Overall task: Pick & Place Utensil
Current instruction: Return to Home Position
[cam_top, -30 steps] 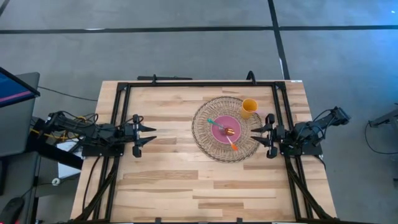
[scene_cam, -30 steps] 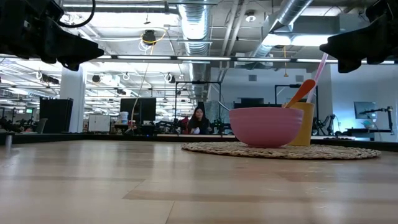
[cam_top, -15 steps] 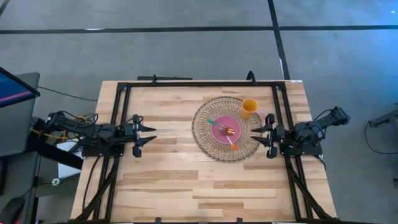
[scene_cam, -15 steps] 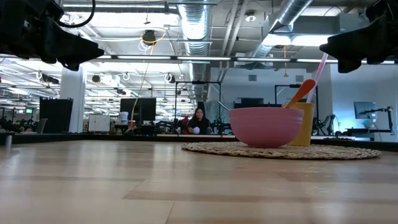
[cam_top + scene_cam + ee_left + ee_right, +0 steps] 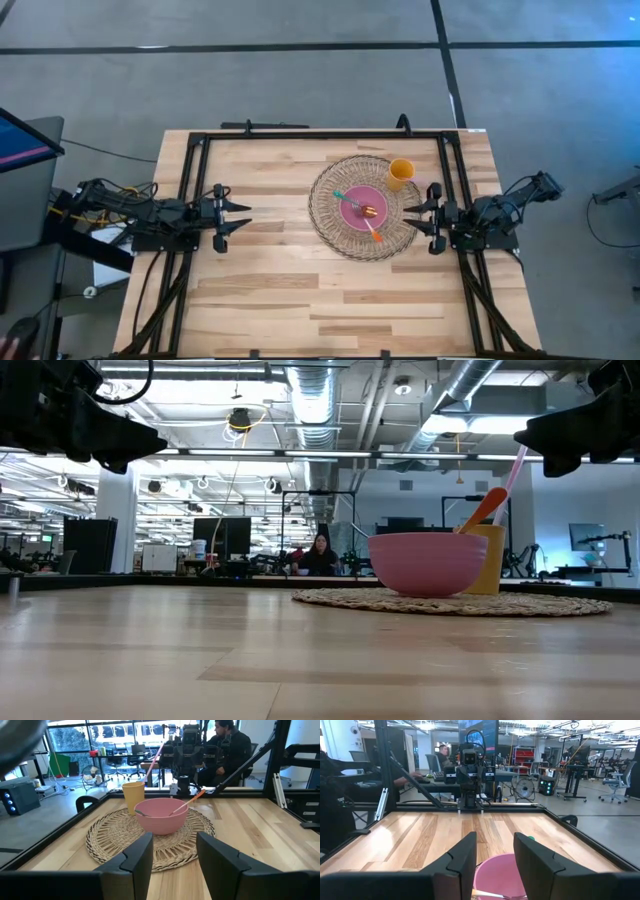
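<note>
Orange fork (image 5: pixel 485 508) rests in round pink bowl (image 5: pixel 428 563) on woven mat (image 5: pixel 530 603); left fingers (image 5: pixel 135 860) and right fingers (image 5: pixel 462 857) gape empty.

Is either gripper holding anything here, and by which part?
Nothing is held: the left gripper and the right gripper are both open and empty; the orange fork rests in the pink bowl.
</note>
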